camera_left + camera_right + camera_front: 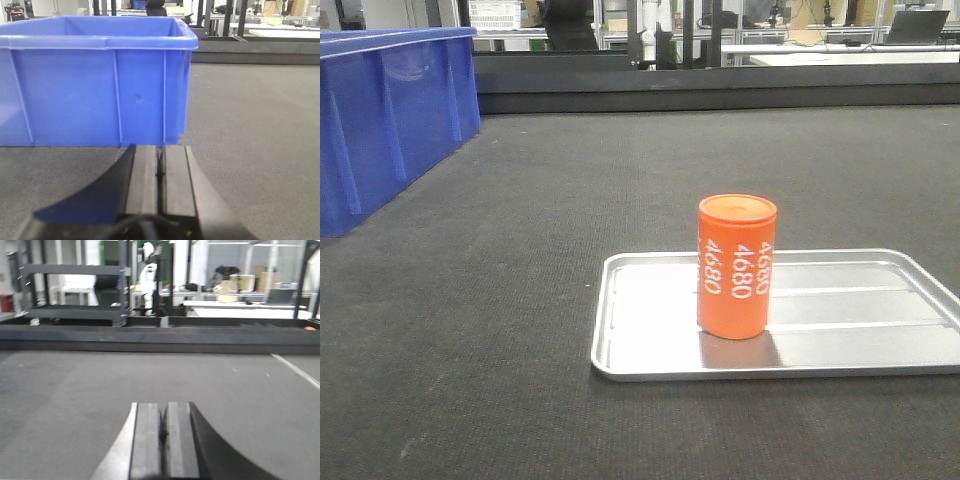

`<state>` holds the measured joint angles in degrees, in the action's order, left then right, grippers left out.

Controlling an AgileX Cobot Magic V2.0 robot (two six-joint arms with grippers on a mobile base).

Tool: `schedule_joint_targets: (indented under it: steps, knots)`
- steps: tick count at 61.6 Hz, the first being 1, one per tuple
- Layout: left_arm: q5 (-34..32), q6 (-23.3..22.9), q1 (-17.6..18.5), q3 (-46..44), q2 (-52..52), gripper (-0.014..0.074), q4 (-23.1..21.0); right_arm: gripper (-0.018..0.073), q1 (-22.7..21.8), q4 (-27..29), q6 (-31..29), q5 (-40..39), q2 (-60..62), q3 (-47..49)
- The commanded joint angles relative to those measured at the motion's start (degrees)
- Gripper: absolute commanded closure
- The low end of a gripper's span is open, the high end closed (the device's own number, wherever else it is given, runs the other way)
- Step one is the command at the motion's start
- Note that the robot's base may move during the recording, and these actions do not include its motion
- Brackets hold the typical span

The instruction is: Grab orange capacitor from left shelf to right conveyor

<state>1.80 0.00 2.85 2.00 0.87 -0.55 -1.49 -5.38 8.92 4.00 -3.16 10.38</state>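
The orange capacitor [736, 266] stands upright on a shallow silver tray [860, 350], with "4680" in white down its side. The tray lies on the dark grey textured conveyor belt [520, 300]. The left shelf is out of view. My left gripper [160, 147] is shut and empty, low over the belt [250, 125], facing a blue bin [95, 80]. My right gripper [163, 405] is shut and empty, over bare belt [75, 390]. Neither gripper shows in the front view, and the capacitor shows in neither wrist view.
A blue plastic bin [380, 120] stands on the belt at the far left. A dark raised rail [720, 90] bounds the belt's far edge. Grey shelving [75, 290] and workbenches stand beyond it.
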Motion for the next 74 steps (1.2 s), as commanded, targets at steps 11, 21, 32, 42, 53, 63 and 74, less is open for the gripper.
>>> schedule_joint_targets:
  steps: [11, 21, 32, 42, 53, 63, 74]
  knots:
    - [-4.99, 0.00, 0.12, 1.25, 0.46, 0.0722, -0.18, 0.0505, -3.26, 4.72, -0.65, -7.80, 3.62, -6.53]
    - [-4.99, 0.00, 0.12, 1.25, 0.46, 0.0722, -0.18, 0.0505, -3.26, 4.60, -0.65, -7.66, 3.62, -7.22]
    - [-4.99, 0.00, 0.12, 1.25, 0.46, 0.0722, -0.18, 0.0505, -2.46, 4.04, -0.69, -9.97, 3.69, -10.51]
    - [-4.99, 0.00, 0.12, 1.25, 0.46, 0.0722, -0.18, 0.0505, -1.43, 0.15, -0.69, -8.25, 4.12, -10.97]
    - [-4.99, 0.00, 0.12, 1.25, 0.46, 0.0722, -0.18, 0.0505, -0.07, -0.13, -0.69, -6.94, 4.97, -11.02]
    - [-4.99, 0.00, 0.12, 1.25, 0.46, 0.0722, -0.18, 0.0505, 0.35, -0.13, -0.69, -4.39, 4.97, -11.02]
    - [-4.99, 0.00, 0.12, 1.25, 0.46, 0.0722, -0.18, 0.0505, 0.35, 0.01, -0.69, -4.52, 4.97, -11.02]
